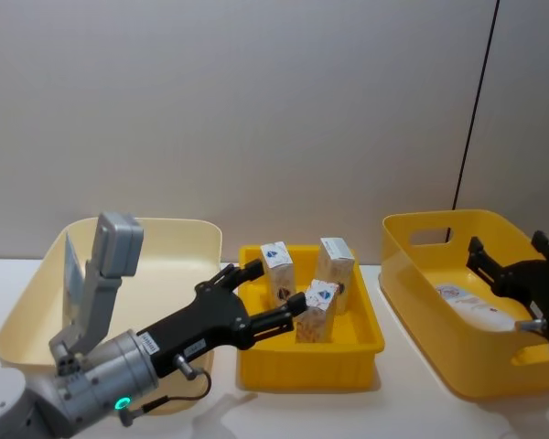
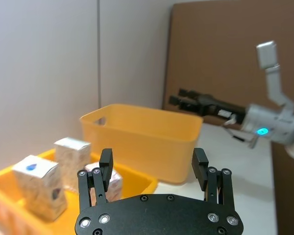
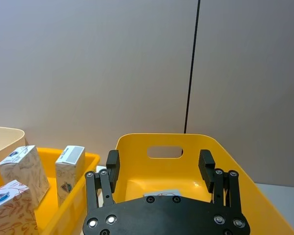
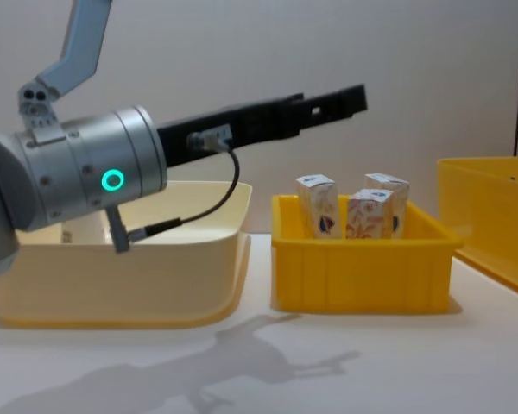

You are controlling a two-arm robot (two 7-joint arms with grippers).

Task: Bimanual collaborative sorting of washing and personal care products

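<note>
1. Three white cartons stand in the central yellow tray.
2. A pale tube lies in the yellow bin, at the tray's 3 o'clock.
3. Left gripper — spread wide, empty — reaches over the tray from 8 o'clock.
4. Right gripper — spread, empty — over the bin.

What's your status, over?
Left tool open, hovering over three small white orange-patterned cartons in shallow yellow tray. Right tool open above deep yellow bin holding pale squeeze tube. Nothing between left tool and cartons.
</note>
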